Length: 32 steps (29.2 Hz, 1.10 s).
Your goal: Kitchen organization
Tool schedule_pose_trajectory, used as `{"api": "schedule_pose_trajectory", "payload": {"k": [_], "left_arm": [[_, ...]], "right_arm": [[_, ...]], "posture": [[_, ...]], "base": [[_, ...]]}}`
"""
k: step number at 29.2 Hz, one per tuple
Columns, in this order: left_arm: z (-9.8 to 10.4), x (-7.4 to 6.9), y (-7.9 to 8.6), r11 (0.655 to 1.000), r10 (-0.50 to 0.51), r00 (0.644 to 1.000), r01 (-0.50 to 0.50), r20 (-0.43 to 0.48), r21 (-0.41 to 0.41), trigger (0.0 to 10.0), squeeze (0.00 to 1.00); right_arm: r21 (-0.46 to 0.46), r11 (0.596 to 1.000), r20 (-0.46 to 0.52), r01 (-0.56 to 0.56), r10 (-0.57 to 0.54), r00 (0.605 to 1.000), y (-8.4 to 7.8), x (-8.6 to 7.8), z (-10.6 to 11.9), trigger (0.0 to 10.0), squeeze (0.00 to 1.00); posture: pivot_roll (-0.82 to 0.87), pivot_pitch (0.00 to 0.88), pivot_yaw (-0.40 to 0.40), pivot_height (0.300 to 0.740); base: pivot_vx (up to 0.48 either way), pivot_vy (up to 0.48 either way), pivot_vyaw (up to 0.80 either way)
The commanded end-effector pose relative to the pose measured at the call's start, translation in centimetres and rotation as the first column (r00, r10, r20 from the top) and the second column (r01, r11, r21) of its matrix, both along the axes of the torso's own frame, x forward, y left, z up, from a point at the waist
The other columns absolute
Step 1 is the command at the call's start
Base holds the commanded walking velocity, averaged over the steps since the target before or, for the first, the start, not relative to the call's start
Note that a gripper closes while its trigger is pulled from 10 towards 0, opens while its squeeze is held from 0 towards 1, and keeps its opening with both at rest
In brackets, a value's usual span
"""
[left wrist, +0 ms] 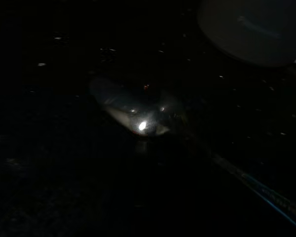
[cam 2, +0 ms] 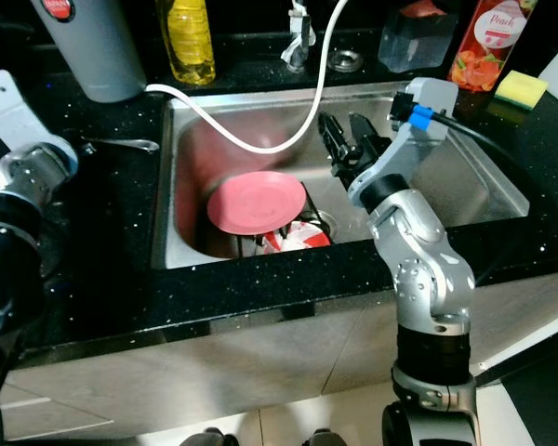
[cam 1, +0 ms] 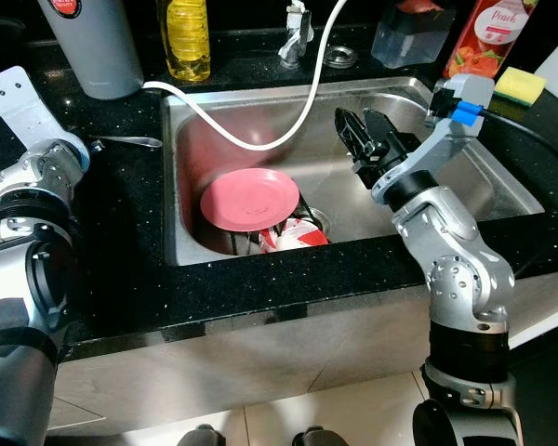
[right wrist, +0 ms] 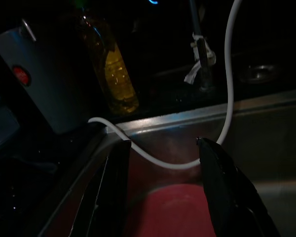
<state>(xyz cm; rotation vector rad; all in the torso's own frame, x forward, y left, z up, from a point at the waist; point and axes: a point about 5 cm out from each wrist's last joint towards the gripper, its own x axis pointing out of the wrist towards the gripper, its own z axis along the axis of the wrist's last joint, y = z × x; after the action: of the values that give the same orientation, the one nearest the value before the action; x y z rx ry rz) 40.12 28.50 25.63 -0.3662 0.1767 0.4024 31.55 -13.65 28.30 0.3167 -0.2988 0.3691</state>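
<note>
The step in hand looked like the left pincer going for the spoon; the right pincer hung over the basin, right of the pink plate propped near the drain. Next it would need only to stay where it was. Its fingers stood well apart, holding and touching nothing. The left arm was working low over the counter, by the spoon; whether its pincer gaped I could not tell.

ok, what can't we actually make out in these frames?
- Items under the pink plate in the sink: the plate covers most of them, eye views.
- Left claw: fingers hidden behind its own wrist, eye views.
- Spoon: left wrist view too dark for detail.
- Grey canister and yellow bottle: tops cut off by the frame edge.
</note>
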Motion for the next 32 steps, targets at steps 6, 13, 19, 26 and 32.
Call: {"api": "schedule_pose_trajectory", "payload": {"k": [6, 13, 19, 26, 32], "left_arm": [[-1.9, -0.7, 1.2, 0.999, 0.02, 0.997, -0.022, -0.072, -0.03, 0.0, 0.0], [1.0, -0.2, 0.9, 0.998, -0.027, 0.999, 0.025, 0.024, 0.063, 0.0, 0.0], [3.4, 0.3, 0.0, 0.975, -0.096, 0.993, 0.081, 0.067, 0.205, 1.4, 0.0], [6.9, 1.0, -2.8, 0.886, -0.24, 0.968, 0.185, 0.079, 0.426, 10.0, 0.0], [6.1, 1.3, -3.1, 0.897, -0.238, 0.97, 0.201, 0.047, 0.395, 10.0, 0.0]], "right_arm": [[0.003, 1.0, -0.011, 0.001, -0.001, 1.0, -0.1, -0.1, -0.1, 10.0, 0.0], [0.005, 1.0, -0.004, 0.0, 0.0, 1.0, -0.1, 0.1, 0.0, 10.0, 0.0], [0.005, 1.0, 0.004, 0.003, -0.003, 1.0, -0.2, 0.1, 0.2, 10.0, 0.0], [0.008, 1.0, 0.009, 0.006, -0.006, 1.0, -0.2, 0.2, 0.2, 10.0, 0.0], [0.011, 1.0, 0.015, 0.008, -0.009, 1.0, -0.3, 0.2, 0.4, 10.0, 0.0]], "posture": [[0.06, 0.203, 0.004, 0.74], [0.06, 0.182, 0.006, 0.74], [0.06, 0.175, 0.011, 0.74], [0.06, 0.167, 0.011, 0.74], [0.07, 0.162, 0.015, 0.74]], "base": [[0.0, 0.0, 0.0], [0.0, 0.0, 0.0], [0.0, 0.0, 0.0], [0.0, 0.0, 0.0], [0.0, 0.0, 0.0]]}}
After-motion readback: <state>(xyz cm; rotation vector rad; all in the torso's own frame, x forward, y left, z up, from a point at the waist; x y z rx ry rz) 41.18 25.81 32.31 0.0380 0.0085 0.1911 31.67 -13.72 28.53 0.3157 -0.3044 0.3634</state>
